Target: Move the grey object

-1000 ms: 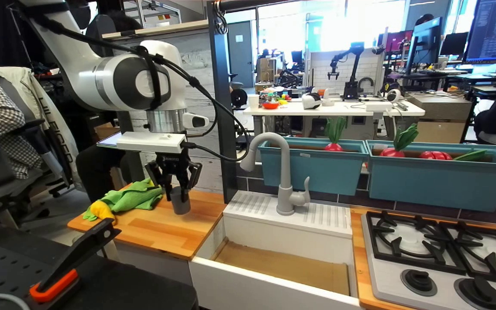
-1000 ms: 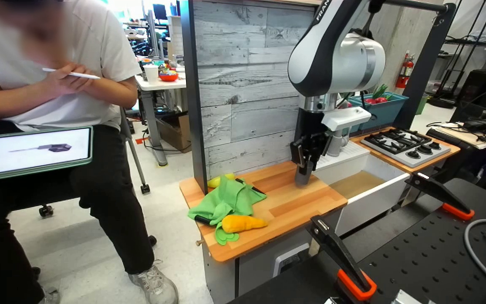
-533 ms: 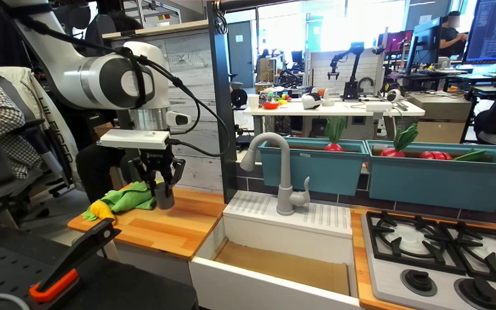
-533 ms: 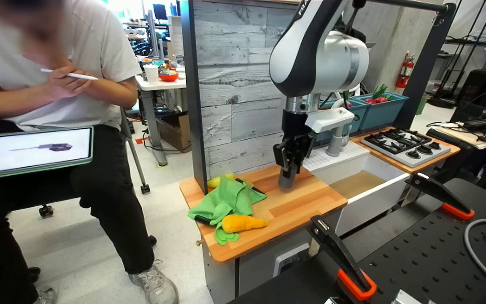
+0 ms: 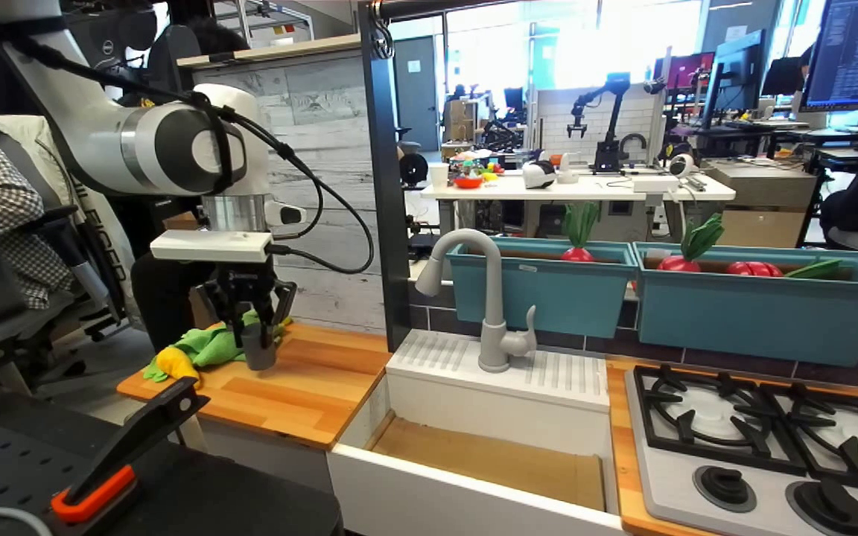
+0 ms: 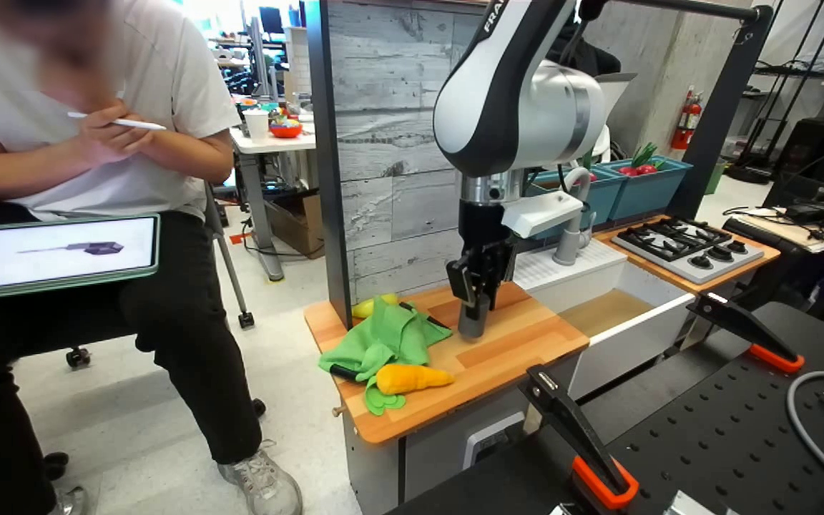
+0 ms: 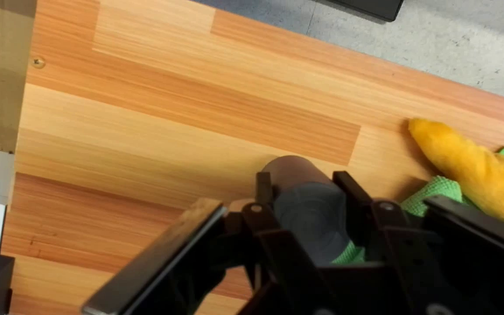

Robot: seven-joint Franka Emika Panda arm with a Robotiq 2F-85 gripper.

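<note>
The grey object (image 5: 259, 355), a small dark grey cup-like cylinder, is upright between my gripper's fingers. It also shows in an exterior view (image 6: 471, 326) and in the wrist view (image 7: 311, 218), where I look into its open top. My gripper (image 7: 303, 178) is shut on it, one finger on each side. The gripper points down over the wooden counter (image 7: 169, 96) in both exterior views (image 5: 254, 336) (image 6: 478, 300). The cup's base is at or just above the wood; I cannot tell whether it touches. The green cloth (image 6: 387, 332) lies close beside the cup.
A yellow-orange soft vegetable (image 6: 412, 378) lies on the cloth's front edge. A white sink (image 5: 474, 387) with a grey faucet (image 5: 494, 313) adjoins the counter, then a stove (image 5: 727, 424). A grey wood-panel wall (image 6: 412, 157) stands behind. A black clamp (image 6: 576, 429) is in front.
My gripper has moved with the grey object across the counter, away from the sink and towards the green cloth, and lately a little towards the counter's front. The cloth and vegetable have not moved.
</note>
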